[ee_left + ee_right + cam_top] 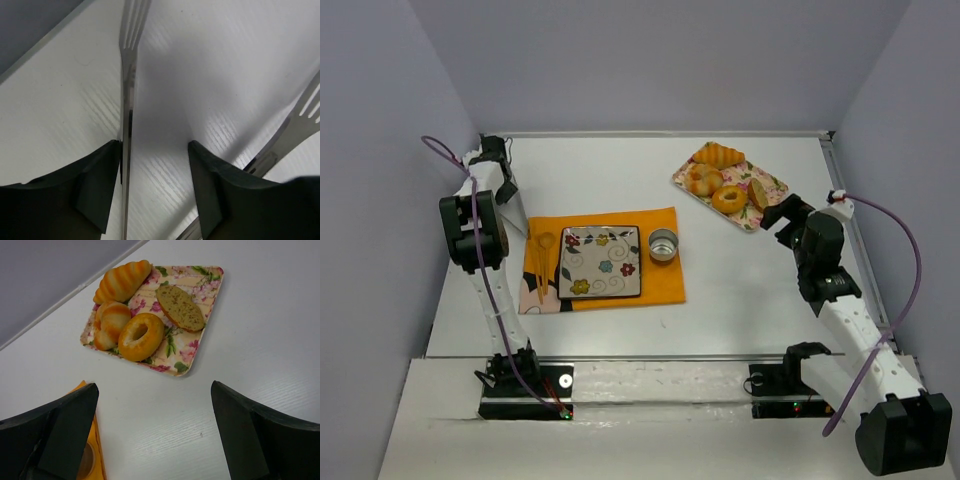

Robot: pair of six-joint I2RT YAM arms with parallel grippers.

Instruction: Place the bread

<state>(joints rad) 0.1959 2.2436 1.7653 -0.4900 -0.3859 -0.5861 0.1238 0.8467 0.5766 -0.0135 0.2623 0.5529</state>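
Observation:
The bread [180, 307], an oval piece with a speckled cut face, lies on the right side of the floral tray [200, 351]; it also shows in the top view [757, 192]. My right gripper [155, 390] is open and empty, hovering over bare table just short of the tray's near corner, also seen from above [776, 213]. My left gripper [155, 145] is open at the far left corner of the table [492, 150]. A metal fork [127, 80] runs along the inner edge of its left finger; I cannot tell if they touch.
A doughnut [140, 336], a croissant [122, 280] and a twisted roll [111, 322] share the tray. An orange mat [660, 285] holds a flowered square plate [601, 262], a metal cup [663, 245] and wooden cutlery [542, 262]. A second fork [300, 120] lies beyond the left gripper's right finger.

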